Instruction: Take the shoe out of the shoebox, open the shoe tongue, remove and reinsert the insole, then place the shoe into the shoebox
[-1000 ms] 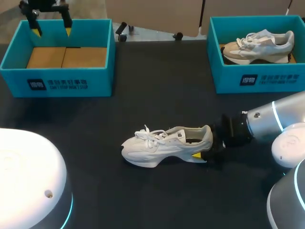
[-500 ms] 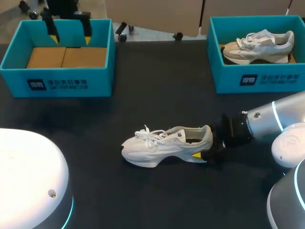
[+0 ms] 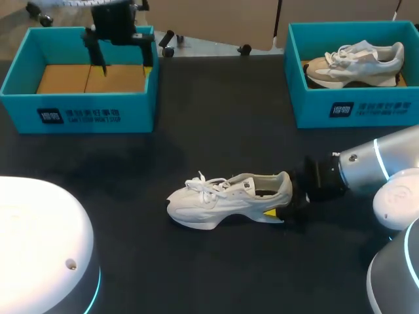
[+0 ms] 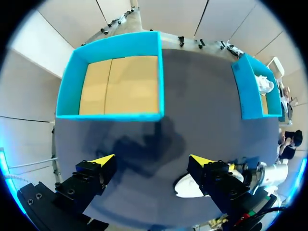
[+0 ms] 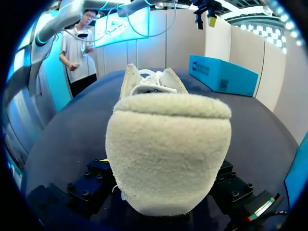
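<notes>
White shoe (image 3: 226, 199) lies on its sole near the middle of the dark, matte tabletop (image 3: 216, 124), a little toward the near edge. Its toe points to the left edge and its heel to the right edge. Low sneaker shape with a smooth pale upper and a thick sculpted sole. Laces (image 3: 206, 184) sit loose and looped over the tongue.

Right pincer (image 3: 283, 203) comes in from the right edge and is closed on the shoe's heel. Its black fingers sit against both sides, and one yellow tip shows under the heel. Right wrist view: the heel (image 5: 168, 149) is a rounded, fuzzy, off-white cup with a nap like felt, filling the space between the fingers.

Left shoebox (image 3: 78, 116) is at the far left corner: rectangular, bright teal walls, open top. Its floor is flat tan cardboard (image 3: 91, 78) in two panels with a seam between them.

Left pincer (image 3: 123, 62) hangs high above the table on the near side of this box. The fingers are spread wide with nothing between them. Left wrist view shows the wedge-shaped yellow tips well apart.

Right shoebox (image 3: 357, 108) is at the far right corner, same teal. A second shoe (image 3: 353, 62), beige and white, lies inside it.
</notes>
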### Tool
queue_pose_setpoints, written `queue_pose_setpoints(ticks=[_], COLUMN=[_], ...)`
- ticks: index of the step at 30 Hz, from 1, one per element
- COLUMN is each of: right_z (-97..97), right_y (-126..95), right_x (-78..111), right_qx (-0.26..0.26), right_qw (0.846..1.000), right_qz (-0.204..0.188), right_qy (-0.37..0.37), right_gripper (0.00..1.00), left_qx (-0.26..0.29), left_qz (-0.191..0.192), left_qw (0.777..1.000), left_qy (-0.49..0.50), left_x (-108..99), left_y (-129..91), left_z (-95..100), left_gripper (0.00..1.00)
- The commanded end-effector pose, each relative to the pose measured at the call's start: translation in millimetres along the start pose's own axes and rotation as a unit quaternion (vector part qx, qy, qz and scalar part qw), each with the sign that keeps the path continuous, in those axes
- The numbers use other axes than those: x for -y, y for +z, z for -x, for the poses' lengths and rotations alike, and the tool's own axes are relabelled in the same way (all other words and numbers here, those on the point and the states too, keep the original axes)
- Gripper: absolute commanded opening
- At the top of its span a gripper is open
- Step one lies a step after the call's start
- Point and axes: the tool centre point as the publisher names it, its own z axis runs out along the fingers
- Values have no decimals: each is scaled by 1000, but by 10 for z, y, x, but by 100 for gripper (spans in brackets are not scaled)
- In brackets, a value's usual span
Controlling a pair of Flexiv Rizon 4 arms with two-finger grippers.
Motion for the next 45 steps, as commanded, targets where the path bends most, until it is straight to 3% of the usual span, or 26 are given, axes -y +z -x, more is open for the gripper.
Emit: queue_pose_setpoints(ticks=[1, 16, 17, 20, 30, 45], right_z=[30, 30, 30, 30, 30, 30], right_y=[5, 5, 5, 5, 5, 5], right_x=[35, 35, 35, 35, 35, 35], right_qx=[1, 1, 1, 1, 1, 1], right_qw=[1000, 1000, 1000, 1000, 1000, 1000], right_qz=[-2, -2, -2, -2, -2, -2], right_qy=[0, 0, 0, 0, 0, 0], right_gripper=[0, 0, 0, 0, 0, 0], left_qx=[-7, -7, 1, 36, 37, 4], left_qz=[-8, -8, -9, -28, -14, 36], left_qw=[1000, 1000, 1000, 998, 999, 998], left_qy=[29, 29, 25, 39, -2, -55], left_x=[-76, -76, -150, -418, -882, -1273], left_y=[-4, -4, 11, 87, 205, 574], left_z=[-22, -22, -38, -154, -553, -1138], left_gripper=[100, 100, 100, 100, 100, 100])
